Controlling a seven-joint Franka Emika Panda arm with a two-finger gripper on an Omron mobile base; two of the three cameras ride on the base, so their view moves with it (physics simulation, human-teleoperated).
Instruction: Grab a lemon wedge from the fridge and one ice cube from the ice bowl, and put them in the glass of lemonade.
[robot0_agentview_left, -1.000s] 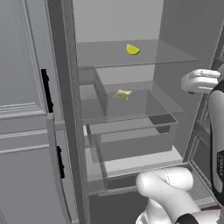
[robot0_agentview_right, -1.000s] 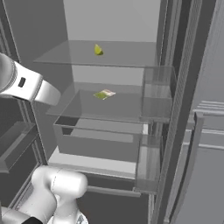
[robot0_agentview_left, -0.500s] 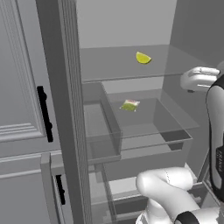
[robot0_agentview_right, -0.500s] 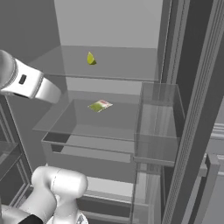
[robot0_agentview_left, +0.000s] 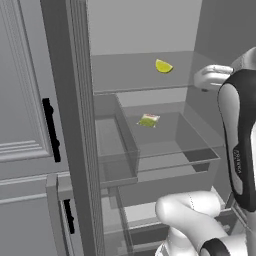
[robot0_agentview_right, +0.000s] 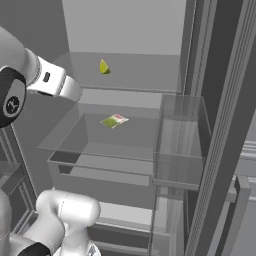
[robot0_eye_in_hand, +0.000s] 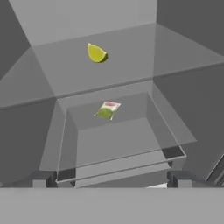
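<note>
The fridge (robot0_agentview_left: 130, 30) stands open in front of me, its grey inside also facing the right base view (robot0_agentview_right: 125, 25). On its upper glass shelf lies the lemon wedge (robot0_agentview_left: 163, 66) (robot0_agentview_right: 103, 66) (robot0_eye_in_hand: 96, 54), small and yellow-green. My gripper (robot0_eye_in_hand: 111, 183) is open, its two fingertips wide apart with nothing between them. It hangs in front of the shelves, short of the wedge and lower than it. The ice bowl and the glass of lemonade are out of view.
A flat green packet with a red-white label (robot0_agentview_left: 148, 120) (robot0_agentview_right: 114, 120) (robot0_eye_in_hand: 106, 110) lies on the shelf below the wedge. A clear bin (robot0_agentview_right: 180, 140) sits at the right of that shelf. Light grey cabinets with black handles (robot0_agentview_left: 50, 130) stand left of the fridge.
The whole picture has shifted and grown: the cameras have moved closer to the fridge. The wedge and the packet lie where they were. The gripper has stayed open.
</note>
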